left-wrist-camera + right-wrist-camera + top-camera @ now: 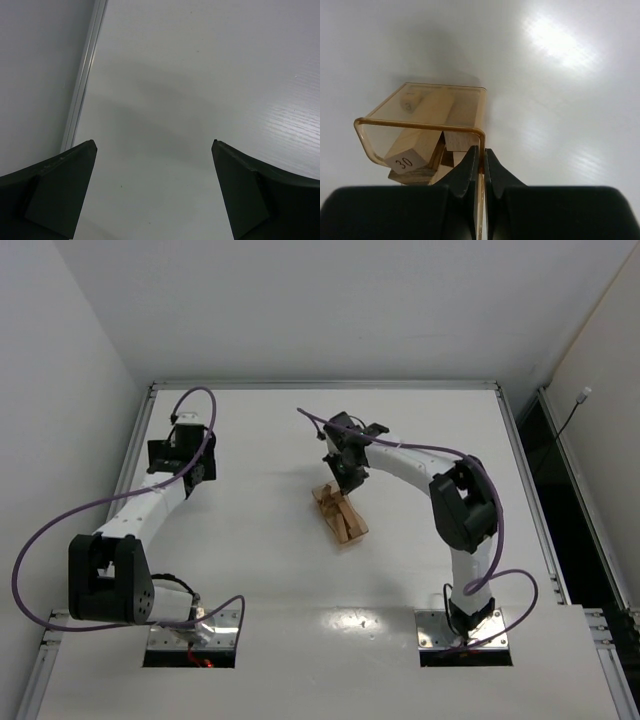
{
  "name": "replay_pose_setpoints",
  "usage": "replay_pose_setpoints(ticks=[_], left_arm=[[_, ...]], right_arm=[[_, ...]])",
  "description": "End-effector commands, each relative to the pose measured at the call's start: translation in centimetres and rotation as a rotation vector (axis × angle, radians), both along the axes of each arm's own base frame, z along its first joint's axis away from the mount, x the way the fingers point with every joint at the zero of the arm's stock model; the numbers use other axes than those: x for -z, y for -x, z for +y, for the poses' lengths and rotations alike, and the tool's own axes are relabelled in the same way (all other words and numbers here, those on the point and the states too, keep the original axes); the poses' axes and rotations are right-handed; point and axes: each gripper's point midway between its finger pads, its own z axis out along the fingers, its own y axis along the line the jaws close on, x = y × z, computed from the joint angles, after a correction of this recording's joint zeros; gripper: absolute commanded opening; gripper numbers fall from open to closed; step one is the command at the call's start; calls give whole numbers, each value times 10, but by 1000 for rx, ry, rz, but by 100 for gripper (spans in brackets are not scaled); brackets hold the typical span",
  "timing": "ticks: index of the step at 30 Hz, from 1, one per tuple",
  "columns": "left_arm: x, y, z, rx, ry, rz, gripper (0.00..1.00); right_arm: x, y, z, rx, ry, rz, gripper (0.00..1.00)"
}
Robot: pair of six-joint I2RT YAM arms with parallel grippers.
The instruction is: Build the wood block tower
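right jaws, nearest the lens: closed tight on the thin side wall of a clear amber box (422,102), pinching right at its rim, 5 o'clock corner of the box. wood blocks (427,132) sit jumbled inside and at its mouth, one a numbered block (404,161) stamped 30. no tower yet. overhead, the pile sits near centre of the desk (260,570), at 6 o'clock of the right arm (420,465) wrist.

left jaws wide open, gripping nothing, over bare desk by the edge rail (85,75), 9 o'clock side, well apart from the pile.

risks, my read:
- single-edge pinch on slick plastic: box can pivot or slip out on lift
- lift or tip dumps blocks all at once, they scatter toward desk edges
- blocks wedge in box, come up with it, then drop
- left arm (140,510) too far off to steady anything
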Motion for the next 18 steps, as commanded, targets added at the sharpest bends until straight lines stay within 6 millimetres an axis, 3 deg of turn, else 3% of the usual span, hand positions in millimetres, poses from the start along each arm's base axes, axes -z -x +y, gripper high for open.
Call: replay_pose_setpoints(ticks=[1,2,3,6,10,11,12,14,15,16,18], left_arm=[[-10,-3,10,-40,-35,-42,100],[-8,-2,13,-54,-49,-33,100],[-9,-2,15,-61,-56,-34,100],[-4,1,14,-73,-46,8,100],[-7,1,21,-98,-36,-1,100],[-11,2,22,-105,-42,-12,100],[-15,2,30,-135,-35,-28,100],[-20,2,38,-165,-29,-45,100],[-18,4,41,-172,-23,-36,100],[-22,5,50,-198,-23,-46,100],[-28,3,55,-216,-4,-63,100]], right_arm=[[-74,-73,3,31,11,-375,0],[-86,-78,6,9,23,-431,0],[-101,-94,2,26,46,-527,0],[-112,-107,0,-31,142,-666,0],[-136,-107,12,-116,246,-877,0],[-142,-101,16,-153,296,-925,0],[-131,-93,14,-180,326,-933,0],[-148,-85,25,-192,317,-1034,0],[-130,-76,23,-221,344,-1023,0],[-137,-74,27,-211,326,-1072,0],[-122,-58,27,-263,392,-1099,0]])
